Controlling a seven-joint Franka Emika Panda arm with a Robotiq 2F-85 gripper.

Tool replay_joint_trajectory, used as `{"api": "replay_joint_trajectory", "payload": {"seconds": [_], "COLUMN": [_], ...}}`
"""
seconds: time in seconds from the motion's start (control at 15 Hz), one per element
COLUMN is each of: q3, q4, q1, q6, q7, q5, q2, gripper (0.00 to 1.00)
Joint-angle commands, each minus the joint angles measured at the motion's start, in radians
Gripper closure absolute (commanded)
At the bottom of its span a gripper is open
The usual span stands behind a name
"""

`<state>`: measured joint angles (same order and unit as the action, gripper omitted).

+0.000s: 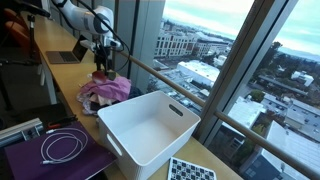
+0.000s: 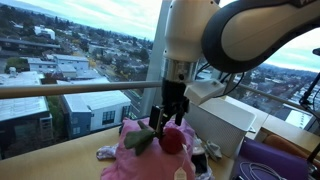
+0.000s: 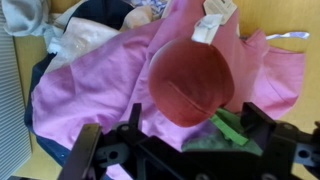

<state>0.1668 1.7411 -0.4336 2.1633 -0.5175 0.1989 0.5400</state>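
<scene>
A round red plush toy (image 3: 190, 78) with green felt leaves (image 3: 232, 128) lies on a pink cloth (image 3: 90, 90) on top of a heap of clothes (image 1: 105, 92). My gripper (image 3: 192, 112) is open, pointing down just above the toy, with one finger on each side of it and a gap on both sides. In an exterior view the gripper (image 2: 166, 112) hangs right over the red toy (image 2: 176, 140) and its leaves (image 2: 140, 141). In an exterior view the gripper (image 1: 101, 68) stands over the pile on the wooden counter.
An empty white bin (image 1: 150, 125) stands beside the clothes and also shows in an exterior view (image 2: 225, 118). A purple mat with a white cable (image 1: 60, 148), a laptop (image 1: 68, 56) and a checkered pad (image 1: 190, 170) lie on the counter. A window rail (image 2: 80, 90) runs behind.
</scene>
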Motion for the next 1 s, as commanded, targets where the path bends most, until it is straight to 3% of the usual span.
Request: {"api": "replay_joint_trajectory", "payload": {"seconds": [0.0,0.6,0.67,0.73,0.93], "q3": [-0.045,-0.053,-0.055,-0.055,-0.055], "q4": [-0.015,-0.074,-0.079,-0.082,-0.084], "q1": [-0.020,-0.039,-0.036,-0.033,-0.025], "q6": [0.032,0.059,0.057,0.051,0.034], "q7": [-0.011,-0.013,-0.011,-0.011,-0.007], "q5": [0.029,-0.035,-0.041,-0.046,-0.067], "q2": [0.050,0.259,0.259,0.253,0.210], "gripper": [0.00,0.00,0.25,0.26,0.48]}}
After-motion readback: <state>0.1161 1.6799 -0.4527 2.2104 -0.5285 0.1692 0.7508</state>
